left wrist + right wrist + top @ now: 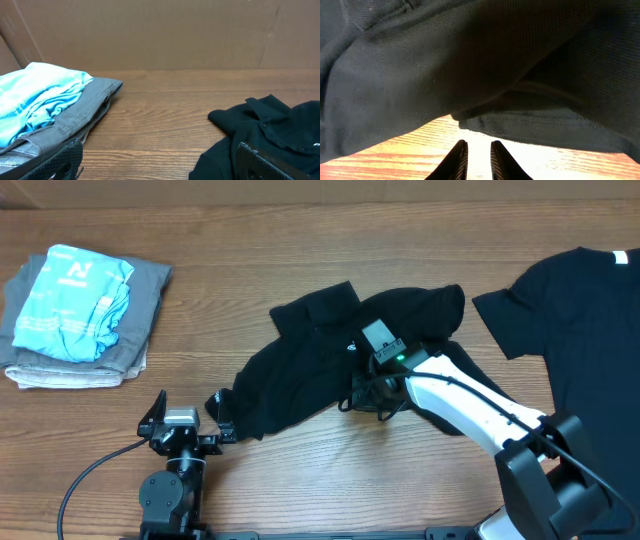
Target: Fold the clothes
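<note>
A crumpled black T-shirt (330, 355) lies in the middle of the table; in the left wrist view it lies at the right (280, 130). A second black T-shirt (580, 330) lies spread flat at the right, with a white neck label (620, 258). My right gripper (372, 392) is at the crumpled shirt's near edge. In the right wrist view its fingers (477, 160) stand a narrow gap apart with bare table between them, and the shirt's hem (530, 125) lies just beyond the tips. My left gripper (187, 412) (160, 170) is wide open beside the shirt's left end, holding nothing.
A folded pile sits at the far left, a light blue garment (75, 300) on top of a grey one (140, 290); the left wrist view shows it too (45, 100). A brown cardboard wall (175, 35) stands behind the table. A black cable (85, 480) runs along the near left.
</note>
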You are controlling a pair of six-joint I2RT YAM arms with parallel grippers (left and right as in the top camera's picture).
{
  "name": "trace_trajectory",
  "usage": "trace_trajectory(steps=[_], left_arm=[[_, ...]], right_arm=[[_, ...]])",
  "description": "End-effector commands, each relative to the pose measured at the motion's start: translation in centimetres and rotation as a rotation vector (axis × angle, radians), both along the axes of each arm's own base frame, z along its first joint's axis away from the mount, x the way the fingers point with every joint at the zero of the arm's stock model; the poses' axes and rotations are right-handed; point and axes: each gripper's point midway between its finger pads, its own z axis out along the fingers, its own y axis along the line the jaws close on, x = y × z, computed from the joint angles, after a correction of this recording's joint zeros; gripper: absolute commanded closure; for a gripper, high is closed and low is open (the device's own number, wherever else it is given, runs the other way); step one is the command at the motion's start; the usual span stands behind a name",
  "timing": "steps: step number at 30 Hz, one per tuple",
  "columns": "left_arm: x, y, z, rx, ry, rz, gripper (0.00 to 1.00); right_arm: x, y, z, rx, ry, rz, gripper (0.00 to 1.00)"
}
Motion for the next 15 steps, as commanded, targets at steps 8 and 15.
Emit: trace_trajectory(steps=[8, 15], left_arm=[[0.0, -0.2, 0.1, -0.017, -0.007, -0.009, 0.0], [0.0, -0.2, 0.1, -0.017, -0.007, -0.009, 0.0]], right_arm=[[0.5, -0.2, -2.0, -0.035, -0.023, 0.07, 0.65], [0.3, 0.0, -3.0, -0.047, -0.018, 0.121, 0.59]])
